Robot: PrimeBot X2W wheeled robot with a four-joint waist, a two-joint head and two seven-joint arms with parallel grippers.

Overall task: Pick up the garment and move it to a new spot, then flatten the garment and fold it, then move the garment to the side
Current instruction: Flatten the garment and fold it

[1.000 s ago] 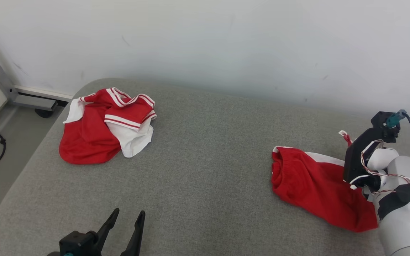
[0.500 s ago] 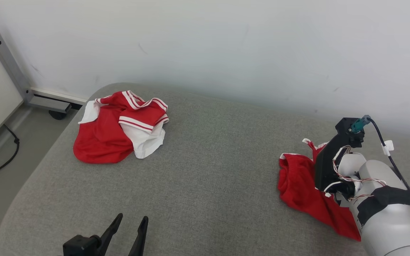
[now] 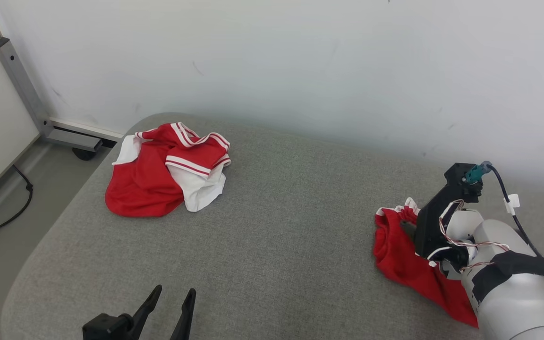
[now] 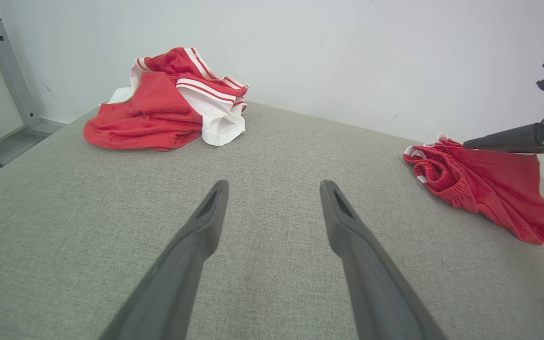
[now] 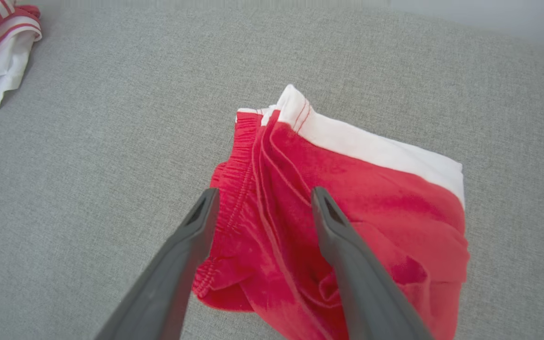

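The garment, a pair of red shorts with a white stripe, lies bunched at the right of the grey fabric surface. My right gripper hovers just over the shorts, jaws open, with nothing between them. One of its fingers reaches over the shorts in the left wrist view. My left gripper stands open and empty at the front, well left of the shorts; its fingers point across bare fabric.
A crumpled red and white shirt lies at the far left corner. A white wall runs close behind the surface. On the floor at the left stand a metal frame and a black cable. The surface's left edge is rounded.
My right gripper has opened and let go of the shorts, which now lie more bunched under it. The head camera has shifted, so the whole picture sits further right. The left gripper has stayed put.
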